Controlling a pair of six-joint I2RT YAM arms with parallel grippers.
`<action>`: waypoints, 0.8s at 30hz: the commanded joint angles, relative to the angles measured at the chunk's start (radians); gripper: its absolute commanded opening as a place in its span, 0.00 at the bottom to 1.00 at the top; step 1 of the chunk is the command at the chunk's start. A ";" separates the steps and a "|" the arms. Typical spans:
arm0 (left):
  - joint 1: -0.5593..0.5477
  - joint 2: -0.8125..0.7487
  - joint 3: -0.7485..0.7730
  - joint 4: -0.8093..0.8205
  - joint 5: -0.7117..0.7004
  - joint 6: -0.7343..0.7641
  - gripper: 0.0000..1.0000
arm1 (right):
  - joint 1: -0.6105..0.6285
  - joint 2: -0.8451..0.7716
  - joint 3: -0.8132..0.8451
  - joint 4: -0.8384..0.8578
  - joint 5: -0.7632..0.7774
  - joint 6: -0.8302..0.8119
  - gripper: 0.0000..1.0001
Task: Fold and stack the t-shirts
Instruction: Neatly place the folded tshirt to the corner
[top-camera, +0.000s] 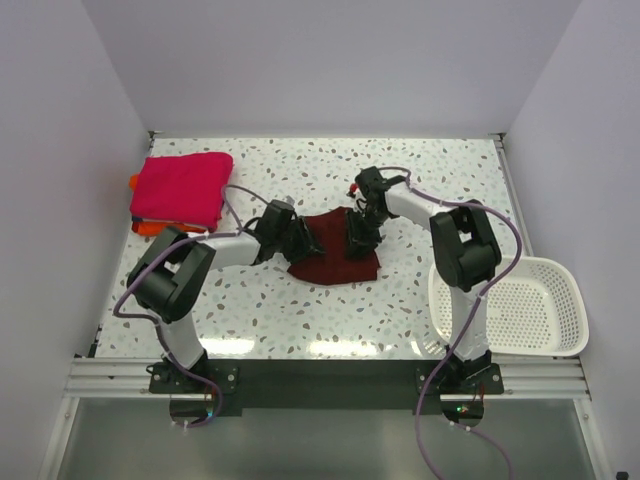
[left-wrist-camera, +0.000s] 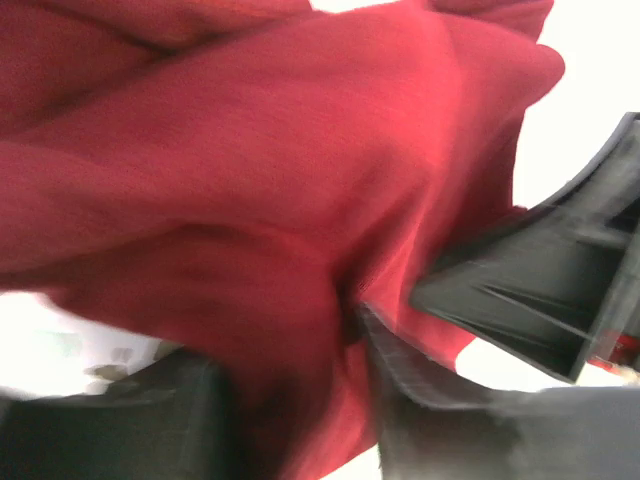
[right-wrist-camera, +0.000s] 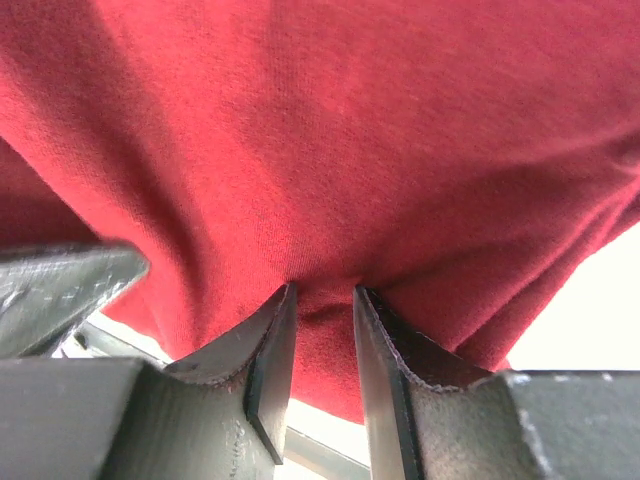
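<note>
- Only the top view gives me the layout: the maroon t-shirt lies mid-table, the pink t-shirt sits on the orange t-shirt at 10 o'clock, and the basket is at 4 o'clock.
- The right wrist view shows the right claw pinching a maroon fold at the shirt's 1 o'clock edge.
- The left wrist view is blurred. Cloth sits between the jaws of the left claw at the shirt's 10 o'clock, and I can't tell if it is clamped.
- Bare table shows at the shirt's 6 o'clock.

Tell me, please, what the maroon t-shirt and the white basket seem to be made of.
The maroon t-shirt looks like soft knitted cloth, perhaps cotton jersey, matte: fine knit grain and loose folds. The white basket looks like moulded plastic, faintly glossy: rigid slotted walls.
</note>
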 joint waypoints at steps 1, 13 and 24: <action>-0.019 0.065 0.032 -0.220 -0.087 0.018 0.43 | 0.030 0.006 -0.034 0.019 0.001 0.010 0.33; -0.005 0.074 0.246 -0.473 -0.257 0.282 0.00 | 0.033 -0.051 -0.039 -0.002 -0.024 0.011 0.38; 0.078 0.042 0.584 -0.744 -0.283 0.683 0.00 | 0.030 -0.206 -0.038 -0.099 -0.004 -0.056 0.71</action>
